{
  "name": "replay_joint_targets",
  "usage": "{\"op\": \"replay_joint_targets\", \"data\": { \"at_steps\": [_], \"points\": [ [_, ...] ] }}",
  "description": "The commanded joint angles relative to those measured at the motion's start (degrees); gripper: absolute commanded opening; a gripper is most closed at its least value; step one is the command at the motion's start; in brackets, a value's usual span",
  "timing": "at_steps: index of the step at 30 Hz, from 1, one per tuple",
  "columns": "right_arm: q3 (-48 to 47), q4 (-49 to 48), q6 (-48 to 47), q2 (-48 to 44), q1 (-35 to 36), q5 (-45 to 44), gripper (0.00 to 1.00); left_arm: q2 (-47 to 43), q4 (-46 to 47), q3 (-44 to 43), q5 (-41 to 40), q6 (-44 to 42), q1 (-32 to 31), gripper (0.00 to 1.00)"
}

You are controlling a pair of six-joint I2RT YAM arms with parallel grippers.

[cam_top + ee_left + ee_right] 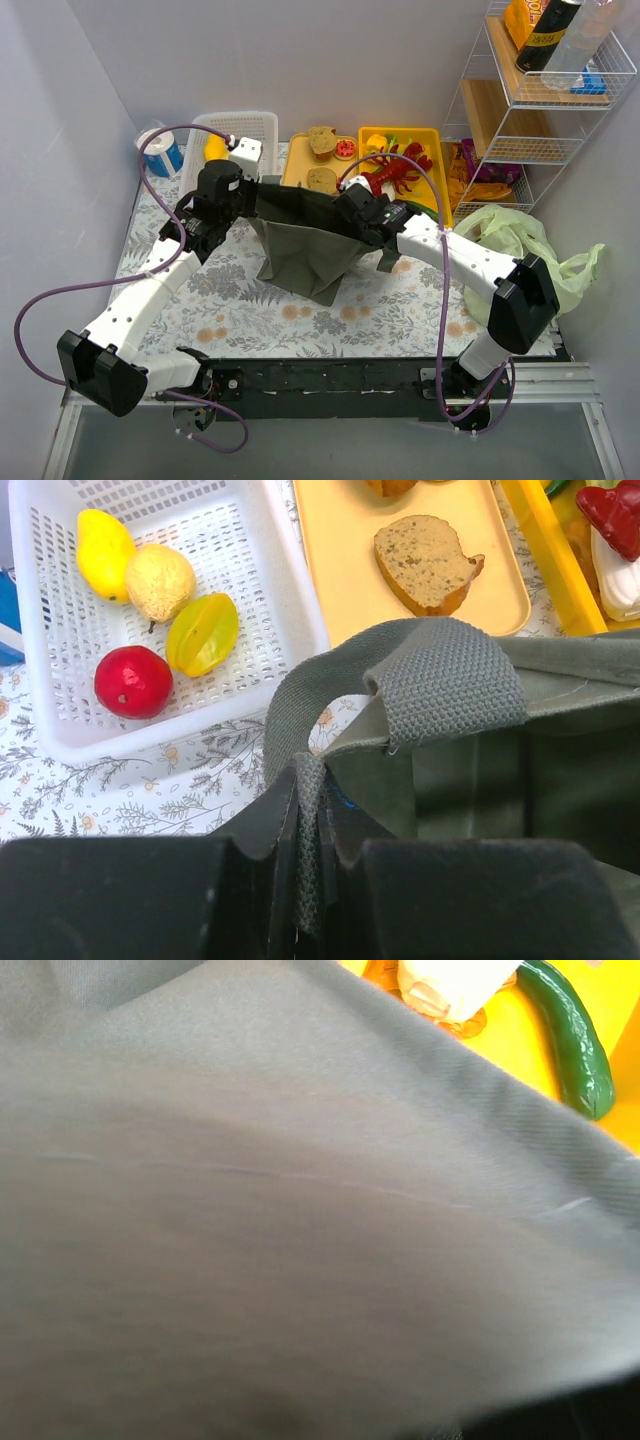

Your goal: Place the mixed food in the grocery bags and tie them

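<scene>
1. Pinching the tote's (300, 245) woven strap, the left gripper (308, 865) was clamped shut; tote hung stretched between both arms.
2. Right gripper (352, 208) sat at the opposite rim; its opening couldn't be told, cloth filled its view.
3. Tote looked soft, limp, light: olive cloth. The coarse woven strap (450, 685) was likely the firmest hold.

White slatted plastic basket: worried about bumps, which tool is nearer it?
Left. The left tool, clamped on the dark olive fabric tote, sits just beside the basket; the right tool is across the tote, by the bright yellow tray.
</scene>
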State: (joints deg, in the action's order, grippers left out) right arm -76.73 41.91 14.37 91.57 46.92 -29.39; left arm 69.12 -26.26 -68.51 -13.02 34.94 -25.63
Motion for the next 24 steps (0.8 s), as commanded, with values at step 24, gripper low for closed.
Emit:
{"op": "replay_joint_targets", "data": {
  "at_steps": [24],
  "points": [
    [-33.46,-11.94,-15.69,-12.04,-10.91,8.8,0.97,1.28,8.15,4.35,16.88,6.19,2.34,0.0]
  ]
}}
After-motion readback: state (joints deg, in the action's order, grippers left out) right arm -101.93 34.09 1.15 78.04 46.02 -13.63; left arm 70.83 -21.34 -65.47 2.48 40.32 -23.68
